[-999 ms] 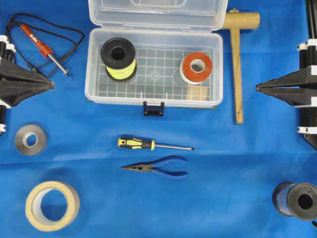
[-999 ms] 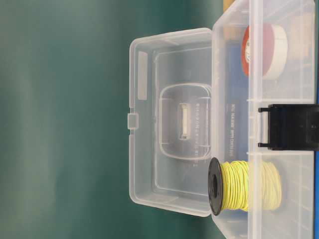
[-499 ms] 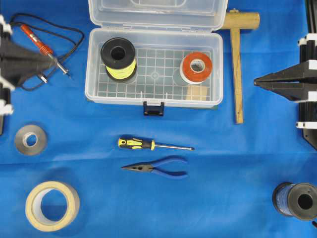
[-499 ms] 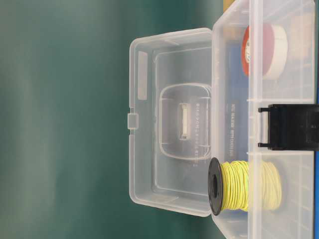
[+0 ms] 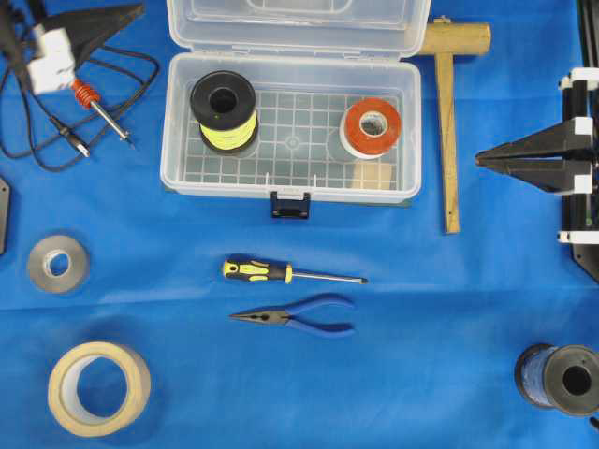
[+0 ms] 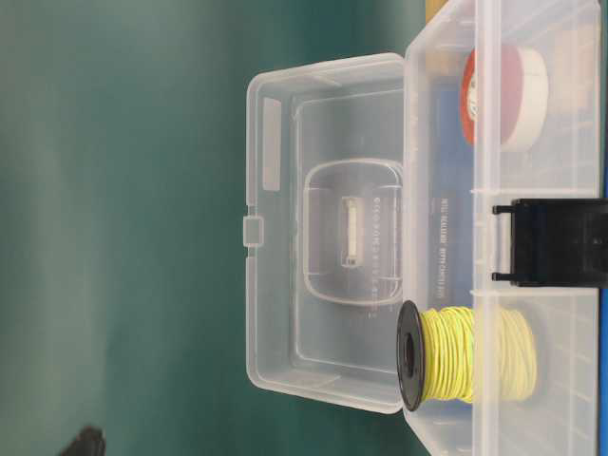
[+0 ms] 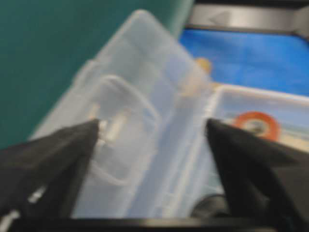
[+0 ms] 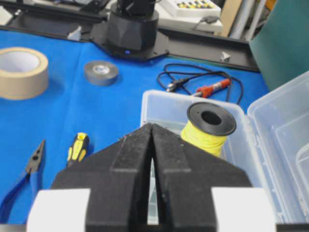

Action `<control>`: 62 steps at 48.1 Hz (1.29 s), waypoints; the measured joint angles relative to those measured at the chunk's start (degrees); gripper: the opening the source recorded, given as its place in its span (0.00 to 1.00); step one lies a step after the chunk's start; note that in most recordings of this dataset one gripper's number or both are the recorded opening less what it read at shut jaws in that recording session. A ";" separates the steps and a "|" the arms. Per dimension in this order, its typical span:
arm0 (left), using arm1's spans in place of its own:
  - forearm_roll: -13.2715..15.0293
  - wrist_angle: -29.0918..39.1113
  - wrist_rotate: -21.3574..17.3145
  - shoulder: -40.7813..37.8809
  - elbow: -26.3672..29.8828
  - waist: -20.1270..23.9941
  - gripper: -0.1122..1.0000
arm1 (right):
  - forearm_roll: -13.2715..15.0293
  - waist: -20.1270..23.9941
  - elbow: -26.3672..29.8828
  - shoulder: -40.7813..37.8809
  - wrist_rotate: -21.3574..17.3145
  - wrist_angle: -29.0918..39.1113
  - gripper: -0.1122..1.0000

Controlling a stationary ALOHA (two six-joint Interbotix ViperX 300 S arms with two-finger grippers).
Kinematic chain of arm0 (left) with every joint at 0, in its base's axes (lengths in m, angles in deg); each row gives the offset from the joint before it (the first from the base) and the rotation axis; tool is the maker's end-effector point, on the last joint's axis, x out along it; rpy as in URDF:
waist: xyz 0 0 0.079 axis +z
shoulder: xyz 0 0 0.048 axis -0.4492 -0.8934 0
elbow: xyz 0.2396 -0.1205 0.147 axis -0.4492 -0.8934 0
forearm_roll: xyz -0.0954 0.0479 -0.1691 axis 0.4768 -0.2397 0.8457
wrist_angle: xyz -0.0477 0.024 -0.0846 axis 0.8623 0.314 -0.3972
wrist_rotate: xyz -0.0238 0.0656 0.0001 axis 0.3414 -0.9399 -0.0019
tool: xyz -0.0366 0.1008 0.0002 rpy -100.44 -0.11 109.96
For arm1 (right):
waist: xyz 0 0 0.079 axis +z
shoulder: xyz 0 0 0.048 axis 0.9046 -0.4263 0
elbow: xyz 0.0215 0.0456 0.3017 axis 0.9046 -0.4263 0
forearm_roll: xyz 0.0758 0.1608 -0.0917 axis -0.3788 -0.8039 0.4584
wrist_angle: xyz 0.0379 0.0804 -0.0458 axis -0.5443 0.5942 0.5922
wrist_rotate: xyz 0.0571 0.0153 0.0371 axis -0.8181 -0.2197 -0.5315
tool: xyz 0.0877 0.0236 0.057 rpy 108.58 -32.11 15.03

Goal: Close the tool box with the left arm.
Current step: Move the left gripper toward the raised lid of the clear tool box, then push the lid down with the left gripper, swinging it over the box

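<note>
The tool box is sitting open at the tabletop's far edge; the left arm's fingers are spread, facing its raised lid. The right gripper's fingers are pressed together.

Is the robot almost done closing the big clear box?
Not yet. The tool box is wide open, its lid standing upright behind the yellow wire spool and the orange tape. The left gripper is up beside the lid's left end, jaws apart, not touching it. Pushing the lid down and snapping the black latch are left.
</note>
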 measured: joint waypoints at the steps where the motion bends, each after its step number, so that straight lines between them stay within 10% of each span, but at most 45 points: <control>1: 0.00 0.26 -0.09 -0.88 0.70 0.44 0.90 | 0.09 0.00 0.00 0.00 0.00 0.09 0.10; 36: -0.09 22.76 -9.32 -38.41 33.93 11.07 0.92 | 0.00 0.00 0.00 -2.90 -0.26 1.14 0.10; 62: -0.18 31.03 -9.40 -47.02 38.94 11.25 0.92 | 0.00 -1.32 -0.09 -4.04 -0.26 1.32 0.10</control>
